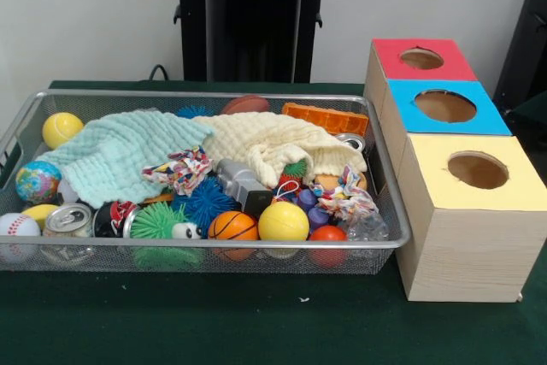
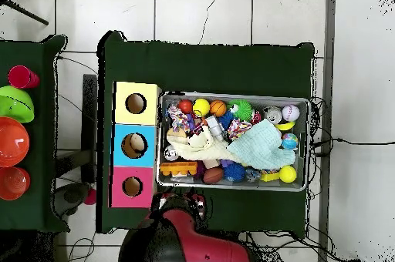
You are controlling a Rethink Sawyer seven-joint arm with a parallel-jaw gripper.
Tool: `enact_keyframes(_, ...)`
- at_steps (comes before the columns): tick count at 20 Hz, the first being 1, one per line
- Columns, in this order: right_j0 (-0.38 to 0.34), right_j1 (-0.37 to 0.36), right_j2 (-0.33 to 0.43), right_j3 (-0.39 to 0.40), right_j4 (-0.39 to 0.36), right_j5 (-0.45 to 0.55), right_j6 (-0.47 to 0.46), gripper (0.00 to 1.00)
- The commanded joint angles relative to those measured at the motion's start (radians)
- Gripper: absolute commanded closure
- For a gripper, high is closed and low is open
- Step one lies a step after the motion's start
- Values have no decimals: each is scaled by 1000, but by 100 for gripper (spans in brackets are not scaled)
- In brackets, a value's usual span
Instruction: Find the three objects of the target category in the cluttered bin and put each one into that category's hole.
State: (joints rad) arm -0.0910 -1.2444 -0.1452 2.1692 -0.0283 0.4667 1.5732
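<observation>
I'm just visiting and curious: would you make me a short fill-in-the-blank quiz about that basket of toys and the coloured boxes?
1. The wooden box has three round holes; the middle one, the hole, has a ____ surround.
2. The surround nearest the camera in the front view is ____.
3. In the bin, a pale green cloth lies beside a ____ cloth.
4. The small basketball sits directly beside a ____ ball.

Missing words: blue; yellow; cream; yellow

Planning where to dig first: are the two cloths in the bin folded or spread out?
Spread out. The mint cloth and the cream cloth lie rumpled side by side across the bin, draped over toys beneath.
</observation>
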Motion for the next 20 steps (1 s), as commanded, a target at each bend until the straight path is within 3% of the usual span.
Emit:
enact_keyframes(1, -64, 99, 8, -113, -19, -41, 152, 0)
enact_keyframes(7, -105, 138, 44, -36, -30, -165, 141, 0)
enact_keyframes(11, -116, 200, 61, 28, -70, -314, 152, 0)
enact_keyframes(20, -93, 334, 42, 37, -33, -493, 195, 0)
